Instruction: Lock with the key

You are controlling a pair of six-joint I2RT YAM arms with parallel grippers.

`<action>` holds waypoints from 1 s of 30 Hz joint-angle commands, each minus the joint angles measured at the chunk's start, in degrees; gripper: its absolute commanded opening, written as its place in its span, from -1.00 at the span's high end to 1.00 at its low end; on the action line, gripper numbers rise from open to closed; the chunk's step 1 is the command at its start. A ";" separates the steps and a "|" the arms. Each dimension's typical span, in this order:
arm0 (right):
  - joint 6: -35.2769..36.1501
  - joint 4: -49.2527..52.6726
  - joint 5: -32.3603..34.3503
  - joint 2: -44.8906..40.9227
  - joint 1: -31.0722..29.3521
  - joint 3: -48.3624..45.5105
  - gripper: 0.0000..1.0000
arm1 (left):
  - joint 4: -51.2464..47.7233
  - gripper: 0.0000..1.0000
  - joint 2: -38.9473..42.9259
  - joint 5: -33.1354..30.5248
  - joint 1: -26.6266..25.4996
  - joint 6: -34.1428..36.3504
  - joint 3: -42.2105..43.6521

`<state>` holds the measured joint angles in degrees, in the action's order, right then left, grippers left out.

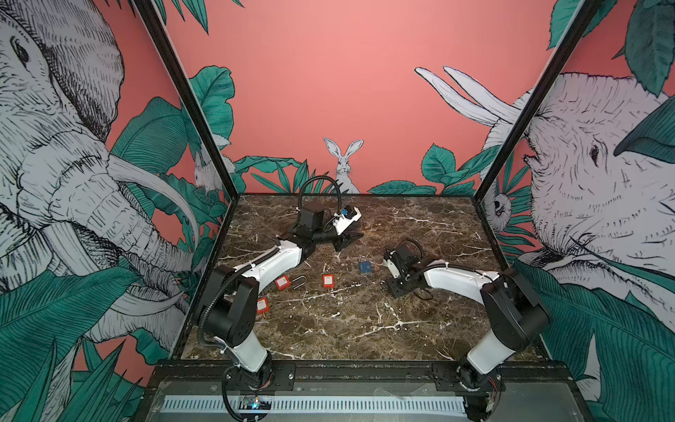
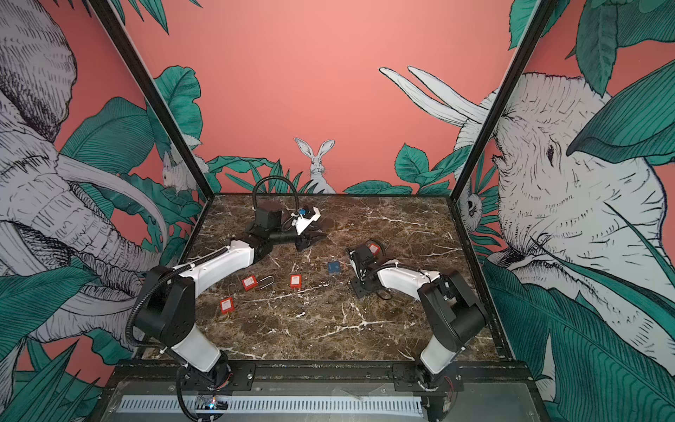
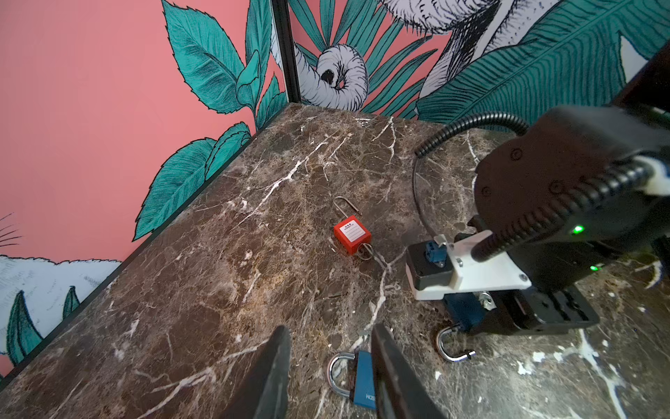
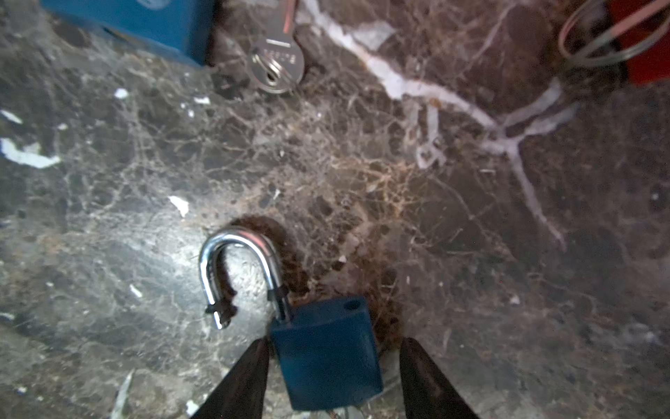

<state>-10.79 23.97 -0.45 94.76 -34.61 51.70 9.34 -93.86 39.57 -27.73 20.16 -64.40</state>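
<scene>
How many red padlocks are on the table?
4. Near the left arm: front padlock, next padlock, middle padlock. The fourth padlock sits by the right arm's wrist. The arms may hide more.

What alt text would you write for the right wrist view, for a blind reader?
A blue padlock with its silver shackle swung open sits between the parted fingers of the right tool, over a brown marble table. Beyond it lie a second blue padlock, a silver key beside it, and part of a red padlock.
</scene>
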 commanded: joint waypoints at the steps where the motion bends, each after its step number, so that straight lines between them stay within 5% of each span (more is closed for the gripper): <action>1: 0.57 -0.66 0.14 1.39 -0.55 1.12 -0.13 | 0.11 0.22 0.87 -0.18 -0.40 0.48 0.42; 19: 0.99 0.61 0.01 2.28 -1.85 0.60 0.09 | 0.06 0.22 1.04 -0.55 -0.84 0.65 0.59; 30: 4.52 0.68 1.86 -2.54 -2.33 1.36 0.46 | 3.48 0.23 2.06 -0.13 -0.83 -1.78 1.98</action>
<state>-8.36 23.77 0.12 94.83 -36.29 52.34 10.28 -93.86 38.81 -28.36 19.64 -63.81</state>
